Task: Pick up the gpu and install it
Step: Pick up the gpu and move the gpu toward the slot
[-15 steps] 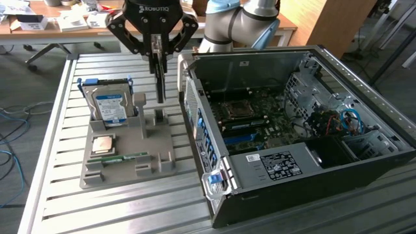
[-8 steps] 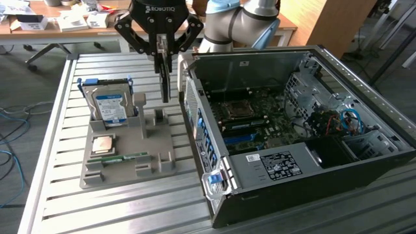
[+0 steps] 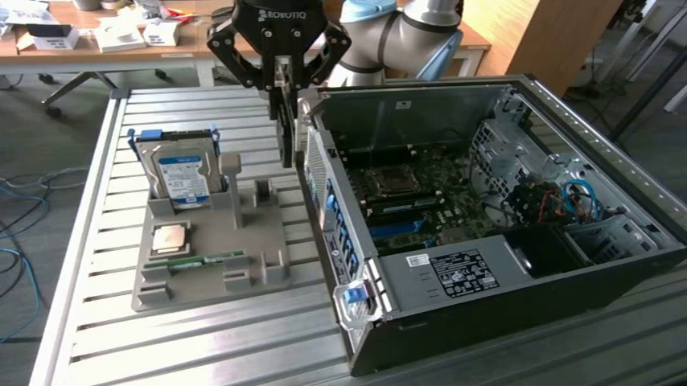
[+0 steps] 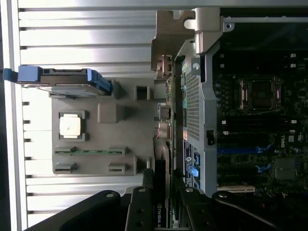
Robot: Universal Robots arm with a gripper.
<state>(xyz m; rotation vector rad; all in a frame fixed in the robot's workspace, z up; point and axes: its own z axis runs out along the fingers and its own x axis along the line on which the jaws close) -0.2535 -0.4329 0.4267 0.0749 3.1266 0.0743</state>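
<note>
Gripper (image 3: 281, 87) part-closed, fingers clamped on upper edge of gpu (image 3: 285, 133). Card hangs vertical, edge-on, just outside open computer case (image 3: 429, 330), between case wall and grey parts tray (image 3: 215, 241). Hard drive (image 3: 183, 173) upright in tray, farther from case.

Grey holder (image 3: 231, 269) on the slatted worktop (image 3: 193, 338), carrying an upright hard drive (image 3: 183, 173), a flat square processor (image 3: 172, 239) and, just beside it, a memory stick (image 3: 199, 260). Blue cables (image 3: 13, 201) lie on the floor. White boxes (image 3: 118, 36) sit on a wooden worktop (image 3: 96, 55) behind.
</note>
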